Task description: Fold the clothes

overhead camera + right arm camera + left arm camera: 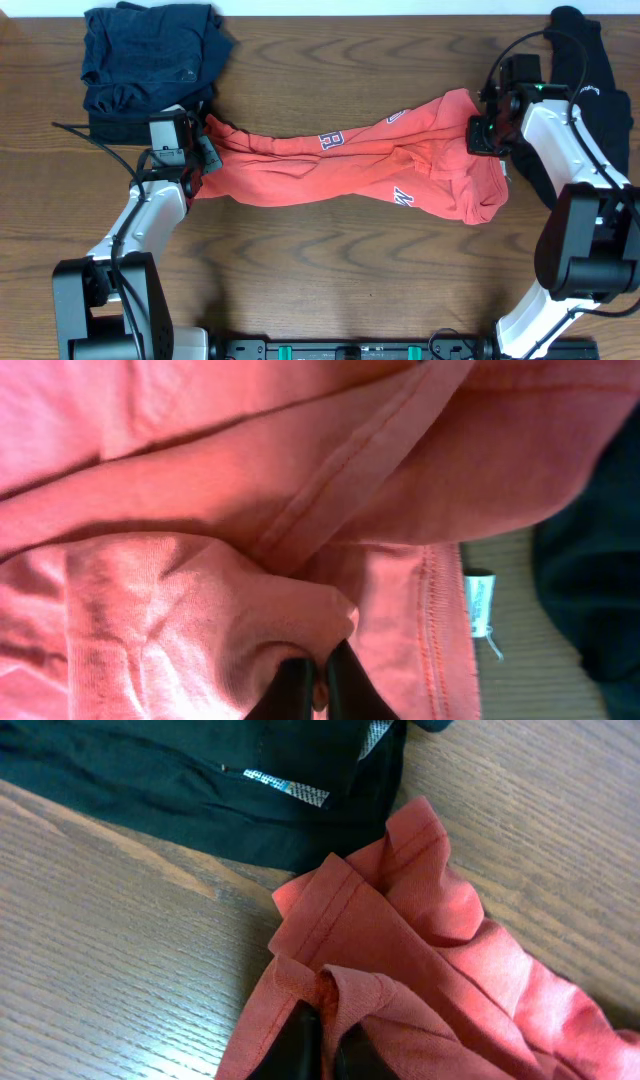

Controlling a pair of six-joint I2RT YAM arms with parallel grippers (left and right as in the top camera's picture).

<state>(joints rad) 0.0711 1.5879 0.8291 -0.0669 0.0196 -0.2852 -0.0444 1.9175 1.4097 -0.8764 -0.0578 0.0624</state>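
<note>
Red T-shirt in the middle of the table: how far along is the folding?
Early. Nothing looks neatly folded yet: the navy garment at the back left corner lies bunched. In hand: the left gripper and right gripper each pinch an end of the coral-red T-shirt, stretched between them as a twisted band. Left: flattening and folding it, then the black garment by the right arm.

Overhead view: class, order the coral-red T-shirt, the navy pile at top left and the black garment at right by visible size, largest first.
1. coral-red T-shirt, clearly largest.
2. navy pile.
3. black garment, though the right arm hides part of it, so second versus third is unsure.
</note>
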